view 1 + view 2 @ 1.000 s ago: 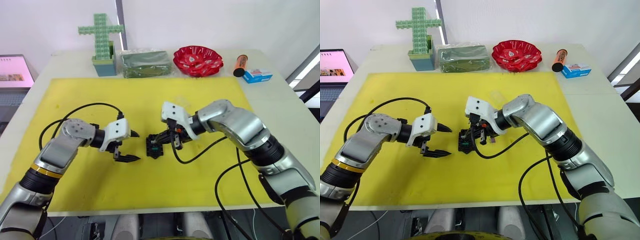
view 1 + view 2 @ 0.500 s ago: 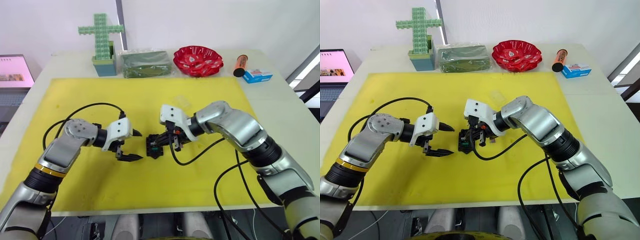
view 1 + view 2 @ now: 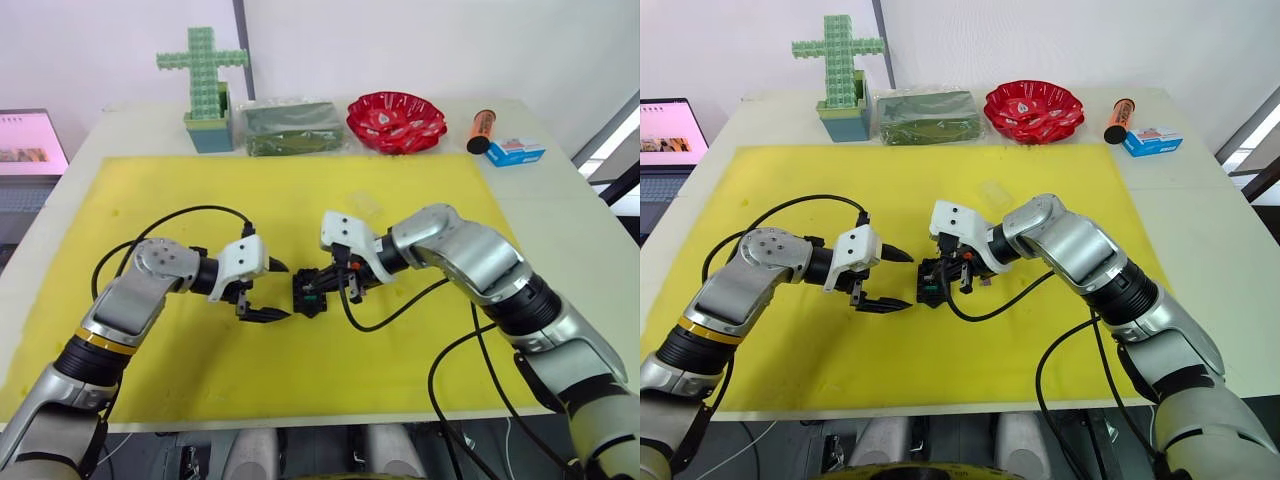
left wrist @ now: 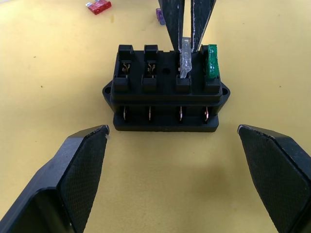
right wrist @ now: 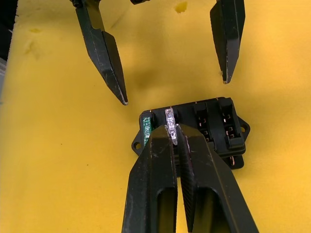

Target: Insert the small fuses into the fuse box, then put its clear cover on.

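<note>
Between its closed black fingers, the right pincer (image 5: 176, 141) is gripping the grey fuse (image 4: 185, 59), a thin translucent blade standing slightly tilted in the fuse box (image 4: 165, 90), beside the seated green fuse (image 4: 211, 61). The left pincer (image 3: 268, 292) is hovering wide open and empty, facing the ribbed black box on the yellow mat (image 3: 400, 200).

A pale table (image 3: 560, 215) carries a yellow mat (image 3: 180, 190). Along the far edge stand a green cross (image 3: 203, 85), green packet (image 3: 292, 127), red bowl (image 3: 396, 120), orange tube (image 3: 481, 130) and blue box (image 3: 514, 151).
</note>
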`<state>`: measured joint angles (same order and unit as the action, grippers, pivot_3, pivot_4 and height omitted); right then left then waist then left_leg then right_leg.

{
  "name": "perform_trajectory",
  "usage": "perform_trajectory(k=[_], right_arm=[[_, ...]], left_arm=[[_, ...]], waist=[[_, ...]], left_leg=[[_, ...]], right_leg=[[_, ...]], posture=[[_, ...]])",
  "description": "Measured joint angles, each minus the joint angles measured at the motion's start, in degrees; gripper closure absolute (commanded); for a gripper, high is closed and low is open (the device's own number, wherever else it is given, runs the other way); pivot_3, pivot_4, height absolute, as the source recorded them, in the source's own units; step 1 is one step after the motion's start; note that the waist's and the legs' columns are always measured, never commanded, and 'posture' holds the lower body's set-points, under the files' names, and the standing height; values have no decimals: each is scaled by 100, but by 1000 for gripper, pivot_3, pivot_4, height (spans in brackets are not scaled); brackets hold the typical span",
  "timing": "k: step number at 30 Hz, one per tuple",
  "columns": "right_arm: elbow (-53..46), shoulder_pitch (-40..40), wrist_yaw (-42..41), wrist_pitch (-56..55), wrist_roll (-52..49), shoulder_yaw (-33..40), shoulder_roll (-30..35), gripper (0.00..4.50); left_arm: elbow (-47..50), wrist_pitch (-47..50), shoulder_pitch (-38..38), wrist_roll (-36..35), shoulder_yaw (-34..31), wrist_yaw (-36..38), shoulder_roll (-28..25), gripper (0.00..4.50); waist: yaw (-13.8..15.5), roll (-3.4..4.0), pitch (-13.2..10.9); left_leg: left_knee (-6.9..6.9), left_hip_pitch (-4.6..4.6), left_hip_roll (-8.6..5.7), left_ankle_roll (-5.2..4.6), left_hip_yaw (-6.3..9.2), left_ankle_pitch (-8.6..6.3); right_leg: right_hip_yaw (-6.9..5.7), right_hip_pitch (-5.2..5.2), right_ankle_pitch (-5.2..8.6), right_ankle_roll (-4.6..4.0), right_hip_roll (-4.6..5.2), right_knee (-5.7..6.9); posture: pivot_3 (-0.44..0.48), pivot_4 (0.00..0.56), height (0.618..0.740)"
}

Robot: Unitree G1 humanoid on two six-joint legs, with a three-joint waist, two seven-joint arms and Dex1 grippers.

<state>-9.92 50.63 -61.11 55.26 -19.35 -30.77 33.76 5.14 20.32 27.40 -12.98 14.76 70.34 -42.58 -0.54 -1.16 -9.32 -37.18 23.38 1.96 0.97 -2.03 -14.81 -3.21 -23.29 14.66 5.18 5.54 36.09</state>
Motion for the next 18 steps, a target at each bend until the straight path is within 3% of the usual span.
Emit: perform_trajectory(k=[18], right_arm=[[64, 5, 45, -46, 322, -197, -50, 4500]], left_arm=[[-9, -90, 56, 115, 0, -211, 99, 35]], waist=[[-4, -1, 10]], left_leg=[[0, -20, 0, 0, 2, 0]], right_leg=[[0, 21, 0, 0, 0, 2]], posture=[[0, 150, 740]])
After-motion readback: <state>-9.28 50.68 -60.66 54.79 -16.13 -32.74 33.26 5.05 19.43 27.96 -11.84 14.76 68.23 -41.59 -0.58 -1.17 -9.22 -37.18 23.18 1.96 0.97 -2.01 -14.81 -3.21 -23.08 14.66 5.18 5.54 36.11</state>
